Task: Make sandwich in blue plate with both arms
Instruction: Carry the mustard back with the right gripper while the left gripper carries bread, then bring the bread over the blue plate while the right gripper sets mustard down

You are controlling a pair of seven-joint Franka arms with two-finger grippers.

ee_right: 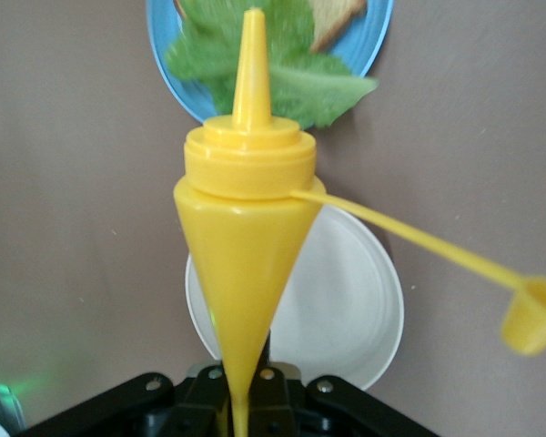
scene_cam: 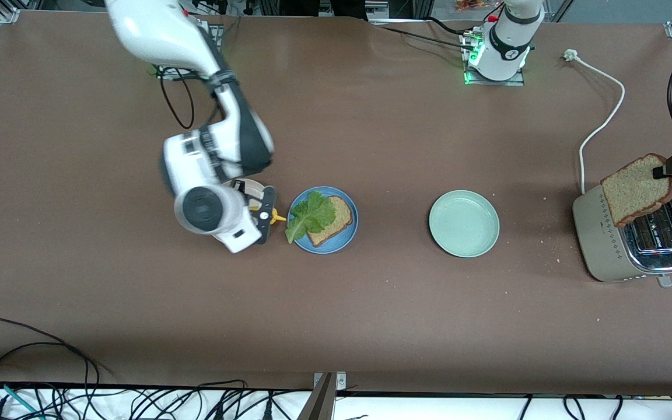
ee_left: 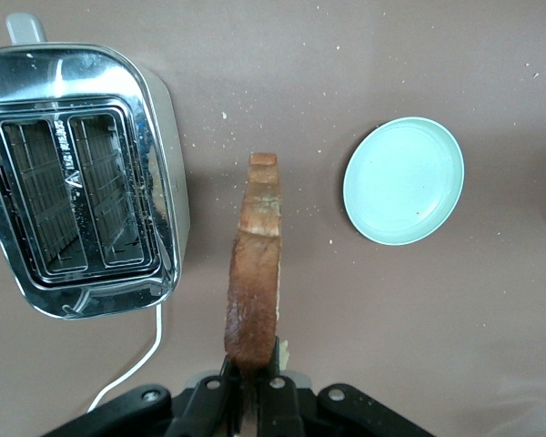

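Sandwich, half built: toast and lettuce lie on the blue plate. The right gripper is clamped on a yellow bottle, held over a cream plate just beside the blue plate, toward the right arm's end. The left gripper pinches a second toast slice above the toaster. A mint plate sits between blue plate and toaster.
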